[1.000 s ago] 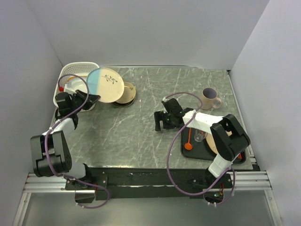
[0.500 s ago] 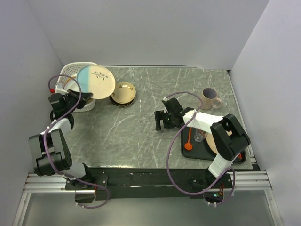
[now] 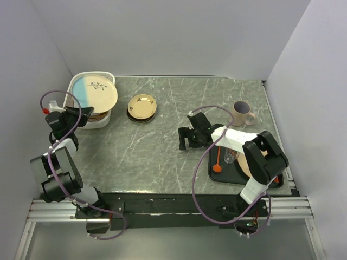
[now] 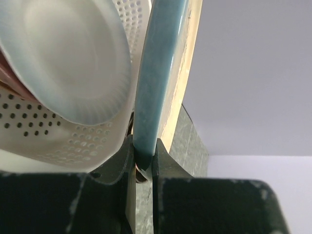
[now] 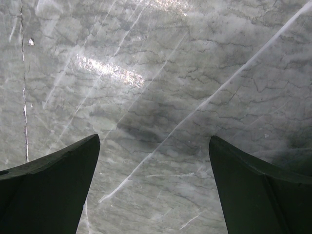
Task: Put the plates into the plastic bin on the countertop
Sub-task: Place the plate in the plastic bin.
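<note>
My left gripper (image 3: 75, 115) is shut on the near rim of the blue-and-cream plate (image 3: 93, 92), which hangs over the white plastic bin (image 3: 106, 74) at the back left of the countertop (image 3: 162, 157). In the left wrist view the plate's blue edge (image 4: 156, 87) runs up from between my closed fingers (image 4: 168, 168), next to the bin's perforated wall (image 4: 29, 122) and a pale plate (image 4: 73, 58) inside it. A small tan plate (image 3: 142, 106) lies stacked on dark plates right of the bin. My right gripper (image 3: 187, 138) hovers open over bare countertop (image 5: 161, 97), holding nothing.
A black tray (image 3: 212, 174) at the front right carries a tan plate (image 3: 246, 162), an orange spoon (image 3: 217, 162) and a glass (image 3: 230, 157). A mug (image 3: 242, 112) stands behind it. White walls close in the left, back and right.
My left arm swung the blue-and-cream plate left and back, from beside the small tan plate to over the bin, and the plate lies flatter. The right arm has stayed put.
</note>
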Available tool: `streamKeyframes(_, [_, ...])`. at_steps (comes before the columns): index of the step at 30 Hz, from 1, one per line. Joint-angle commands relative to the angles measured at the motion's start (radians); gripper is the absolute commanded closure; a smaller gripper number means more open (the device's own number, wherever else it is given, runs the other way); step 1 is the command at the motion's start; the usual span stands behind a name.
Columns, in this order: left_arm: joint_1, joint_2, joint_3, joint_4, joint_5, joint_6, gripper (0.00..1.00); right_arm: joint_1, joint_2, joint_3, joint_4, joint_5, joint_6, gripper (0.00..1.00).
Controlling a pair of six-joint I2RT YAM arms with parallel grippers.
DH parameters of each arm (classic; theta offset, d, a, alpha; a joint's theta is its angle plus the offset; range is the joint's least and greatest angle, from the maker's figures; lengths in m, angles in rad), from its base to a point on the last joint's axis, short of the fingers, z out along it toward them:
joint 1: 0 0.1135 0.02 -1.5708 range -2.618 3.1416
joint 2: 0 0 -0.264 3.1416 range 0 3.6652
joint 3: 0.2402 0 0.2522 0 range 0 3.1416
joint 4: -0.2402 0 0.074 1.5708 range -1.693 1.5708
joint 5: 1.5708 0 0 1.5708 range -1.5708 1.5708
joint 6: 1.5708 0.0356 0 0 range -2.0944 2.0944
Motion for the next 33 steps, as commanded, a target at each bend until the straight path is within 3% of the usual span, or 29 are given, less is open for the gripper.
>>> streamKeyframes(1, [0.028, -0.017, 0.007, 0.234, 0.023, -0.044, 0.99, -0.008, -0.036, 0.021, 0.002, -0.001, -0.003, 0.00])
streamKeyframes(22, [0.097, 0.034, -0.028, 0.316, 0.026, -0.097, 0.99, -0.010, -0.104, 0.016, -0.006, 0.002, -0.004, 0.00])
streamKeyframes(33, [0.105, 0.118, 0.030, 0.288, 0.005, -0.101, 0.99, -0.008, -0.099, 0.011, -0.004, -0.001, -0.009, 0.00])
